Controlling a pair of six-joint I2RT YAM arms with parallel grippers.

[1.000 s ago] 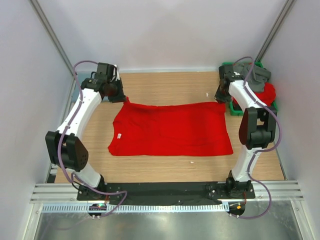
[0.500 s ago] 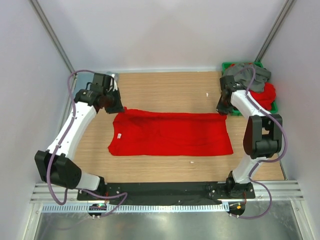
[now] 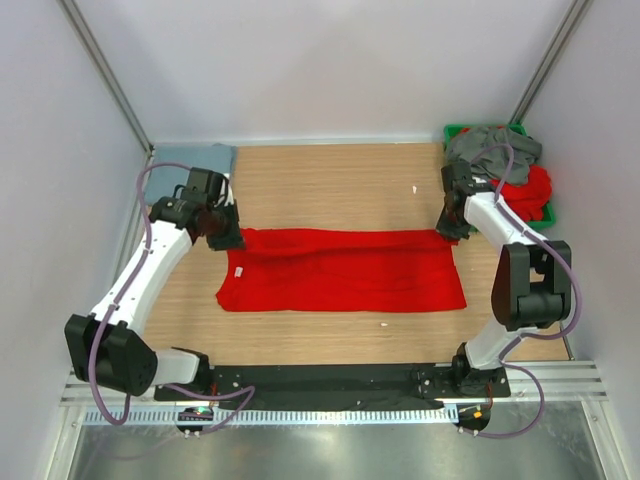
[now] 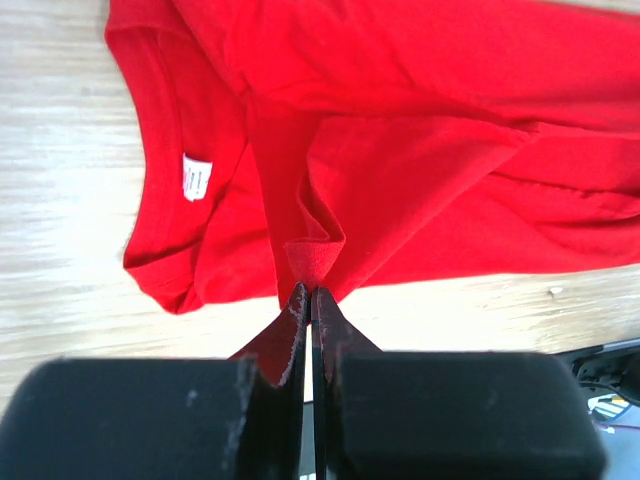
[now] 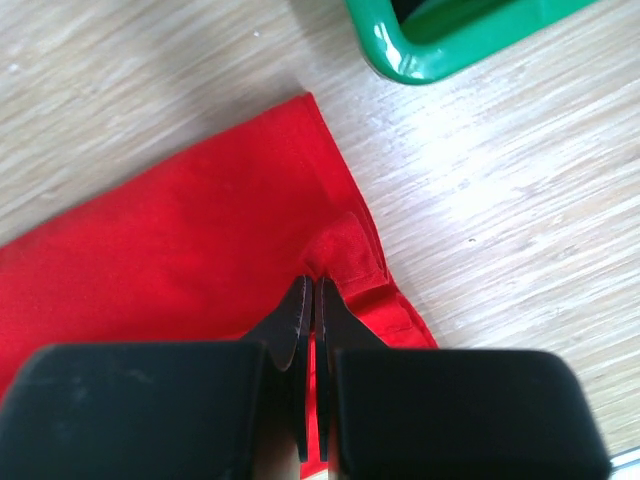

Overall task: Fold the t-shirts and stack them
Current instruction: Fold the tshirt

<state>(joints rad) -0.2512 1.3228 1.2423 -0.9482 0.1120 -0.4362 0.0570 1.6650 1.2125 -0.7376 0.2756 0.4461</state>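
- The left gripper (image 4: 306,298) is pinched closed on a fold of the red t-shirt (image 4: 420,190), near its collar.
- The right gripper (image 5: 311,292) clamps the shirt's opposite corner.
- The shirt lies mid-table (image 3: 330,180), with its far edge apparently lifted.
- The green bin (image 5: 450,45) sits just beyond the right gripper.

The spread t-shirt (image 3: 340,270) is plain bright red, its neck label (image 4: 195,178) white. The table (image 3: 330,180) shows pale wood grain. The bin (image 5: 395,50) is glossy green. Other shirts: dark grey shirt (image 3: 490,145), red shirt (image 3: 530,188), blue-grey shirt (image 3: 190,158). The left tool (image 4: 308,292) and right tool (image 5: 310,285) are black.
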